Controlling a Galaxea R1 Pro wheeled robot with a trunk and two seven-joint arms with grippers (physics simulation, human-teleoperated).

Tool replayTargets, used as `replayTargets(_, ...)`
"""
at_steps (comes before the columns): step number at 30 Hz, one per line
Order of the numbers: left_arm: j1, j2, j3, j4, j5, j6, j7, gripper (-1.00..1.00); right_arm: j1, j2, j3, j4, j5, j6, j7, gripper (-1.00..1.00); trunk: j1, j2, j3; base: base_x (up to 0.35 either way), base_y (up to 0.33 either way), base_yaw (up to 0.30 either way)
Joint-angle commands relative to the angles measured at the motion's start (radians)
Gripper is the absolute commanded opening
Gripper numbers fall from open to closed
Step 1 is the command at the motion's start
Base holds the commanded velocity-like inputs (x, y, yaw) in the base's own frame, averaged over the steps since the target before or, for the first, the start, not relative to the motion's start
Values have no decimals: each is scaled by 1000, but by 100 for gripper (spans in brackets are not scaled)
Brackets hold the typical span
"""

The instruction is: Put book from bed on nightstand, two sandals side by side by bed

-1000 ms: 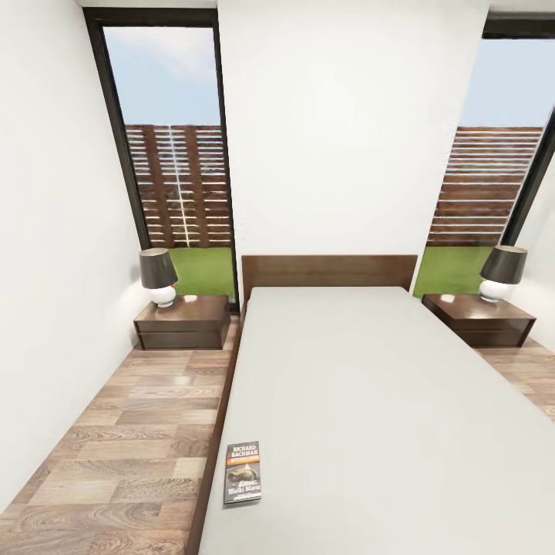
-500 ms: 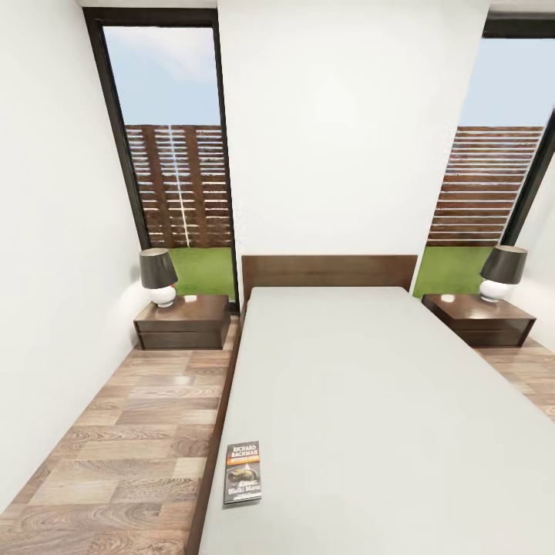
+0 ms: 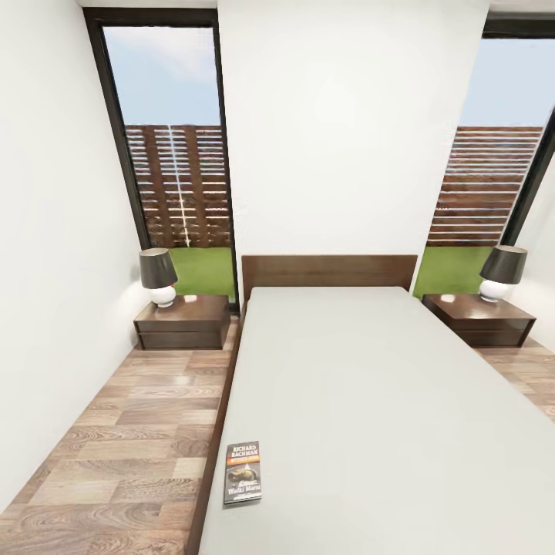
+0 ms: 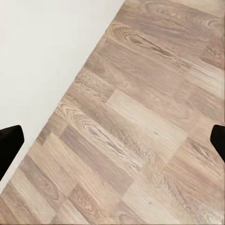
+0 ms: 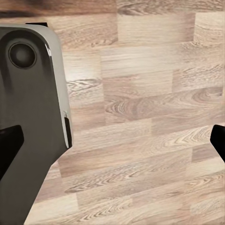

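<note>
On the bed (image 3: 385, 401), near its foot, the book (image 3: 243, 472) awaits fetching; both grippers hang spread, empty.

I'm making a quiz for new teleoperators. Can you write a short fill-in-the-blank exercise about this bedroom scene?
1. The book lies on the ____, near its left edge.
2. Each nightstand carries a ____ with a dark shade.
3. Behind the bed stands a brown wooden ____.
4. The left end effector, fingers wide apart, looks down at a wood plank ____.

Missing words: bed; lamp; headboard; floor
</note>
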Motion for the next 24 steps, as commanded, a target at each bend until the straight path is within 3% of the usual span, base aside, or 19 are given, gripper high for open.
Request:
replayTargets(1,-26,23,-7,-31,23,39,-2,100,-1,0,-1,3,-3,-6,-1,100,1,-2,-3,0,0,0)
replayTargets(2,-26,23,-7,-31,23,39,-2,100,-1,0,-1,3,-3,-6,-1,100,1,-2,-3,0,0,0)
replayTargets(4,-79,53,-3,-100,38,125,-1,100,-1,-1,-1,6,-4,-6,-1,100,1,-2,-3,0,0,0)
replayTargets(5,-79,53,-3,-100,38,125,-1,100,-1,-1,-1,6,-4,-6,-1,100,1,-2,-3,0,0,0)
replayTargets(7,-133,71,0,-174,42,212,-1,100,-1,-1,-1,11,-4,-6,-1,100,1,-2,-3,0,0,0)
replayTargets(8,-133,71,0,-174,42,212,-1,100,-1,-1,-1,11,-4,-6,-1,100,1,-2,-3,0,0,0)
replayTargets(11,-214,81,2,-293,35,338,-2,100,-1,-2,-1,15,-4,-6,-1,100,1,-2,-3,0,0,0)
replayTargets(13,-239,77,3,-332,32,378,-2,100,-1,-2,-1,16,-4,-6,-1,100,1,-2,-3,0,0,0)
replayTargets(15,-283,51,2,-407,27,450,-2,100,2,-2,-1,18,-4,-6,-1,100,1,-2,-3,0,0,0)
replayTargets(16,-283,51,2,-407,27,450,-2,100,2,-2,-1,18,-4,-6,-1,100,1,-2,-3,0,0,0)
replayTargets(20,-362,-60,-9,-512,6,543,2,100,10,-2,0,19,-3,-5,-1,100,1,-2,-3,0,0,0)
replayTargets(21,-362,-60,-9,-512,6,543,2,100,10,-2,0,19,-3,-5,-1,100,1,-2,-3,0,0,0)
replayTargets(24,-432,-154,-25,-539,-46,575,10,100,13,-1,0,20,-3,-2,-1,100,1,-2,-3,0,0,0)
